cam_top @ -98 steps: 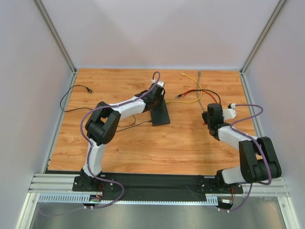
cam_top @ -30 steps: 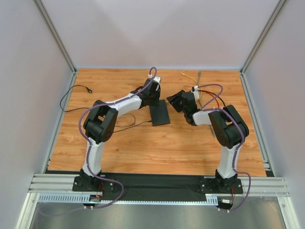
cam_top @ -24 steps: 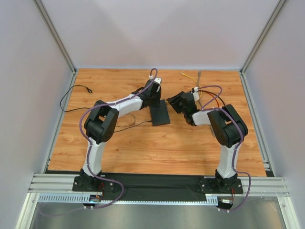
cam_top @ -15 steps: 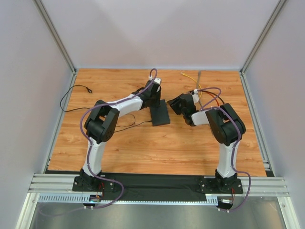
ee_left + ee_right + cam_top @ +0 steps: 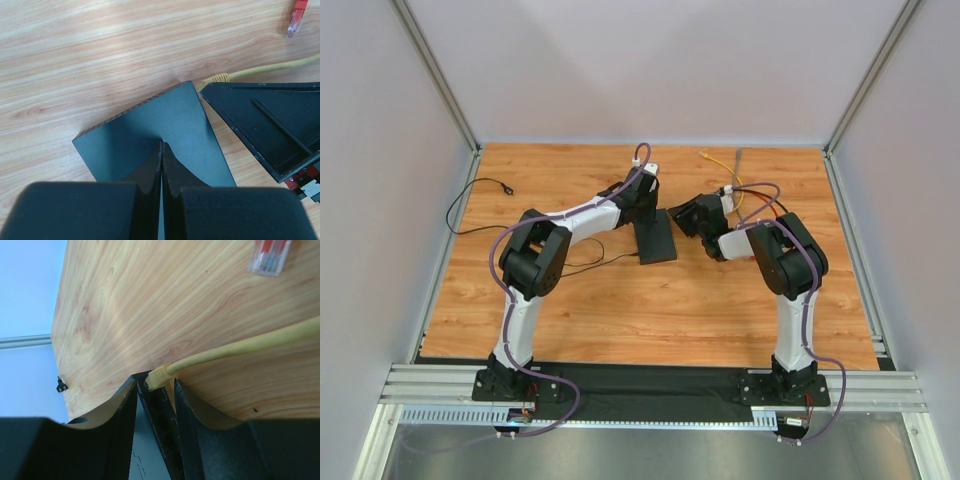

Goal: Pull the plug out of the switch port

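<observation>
The switch [image 5: 656,239] is a flat black box lying mid-table; it also shows in the left wrist view [image 5: 145,132] and the right wrist view [image 5: 150,450]. A yellow plug [image 5: 159,377] sits in the end socket at the switch's far right corner, and its yellow cable [image 5: 250,345] runs off to the right. My left gripper [image 5: 161,145] is shut, with its tips resting on the switch's top. My right gripper [image 5: 154,384] is open, with one finger on each side of the plug and the socket edge. In the top view the left gripper [image 5: 643,212] and the right gripper [image 5: 676,217] meet at the switch's far end.
A loose red plug [image 5: 298,15] lies on the wood beyond the switch. The yellow cable [image 5: 715,158] trails to the back of the table. A thin black lead [image 5: 480,186] lies at the far left. Grey walls enclose the table on three sides.
My right arm has swung in from the right side of the table to the switch's far right corner, creeping slightly closer over the last second. My left arm has stayed on the switch.
</observation>
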Motion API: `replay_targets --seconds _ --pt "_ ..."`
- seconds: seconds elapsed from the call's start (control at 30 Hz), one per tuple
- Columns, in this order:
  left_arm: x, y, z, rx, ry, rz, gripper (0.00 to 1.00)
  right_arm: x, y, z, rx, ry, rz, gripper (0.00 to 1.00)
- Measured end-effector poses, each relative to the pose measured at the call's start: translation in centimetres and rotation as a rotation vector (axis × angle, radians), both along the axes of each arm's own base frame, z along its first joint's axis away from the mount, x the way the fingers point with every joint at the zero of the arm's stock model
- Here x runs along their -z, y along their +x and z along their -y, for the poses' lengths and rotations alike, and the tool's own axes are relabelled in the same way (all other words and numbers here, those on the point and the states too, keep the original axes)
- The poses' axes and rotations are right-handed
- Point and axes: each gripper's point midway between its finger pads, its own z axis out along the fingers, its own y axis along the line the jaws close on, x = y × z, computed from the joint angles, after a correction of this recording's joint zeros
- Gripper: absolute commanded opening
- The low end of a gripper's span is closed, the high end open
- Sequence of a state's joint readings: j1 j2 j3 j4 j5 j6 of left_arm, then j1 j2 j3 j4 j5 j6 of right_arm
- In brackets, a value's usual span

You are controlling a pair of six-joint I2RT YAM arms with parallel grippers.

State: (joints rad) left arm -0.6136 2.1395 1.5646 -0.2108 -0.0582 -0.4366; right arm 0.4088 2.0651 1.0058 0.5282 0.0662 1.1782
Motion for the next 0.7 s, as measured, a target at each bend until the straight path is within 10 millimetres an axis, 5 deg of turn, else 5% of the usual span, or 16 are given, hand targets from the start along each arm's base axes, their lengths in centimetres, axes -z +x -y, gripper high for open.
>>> replay_targets --seconds 0.57,0.7 --pt "0.02 -0.03 -0.03 0.000 0.002 -0.002 0.00 0.43 0.49 -0.47 0.010 0.044 -0.023 0.26" --pt "0.03 0.04 -0.11 -0.004 0.010 -0.008 0.00 0.49 0.81 -0.70 0.011 0.051 -0.030 0.09"
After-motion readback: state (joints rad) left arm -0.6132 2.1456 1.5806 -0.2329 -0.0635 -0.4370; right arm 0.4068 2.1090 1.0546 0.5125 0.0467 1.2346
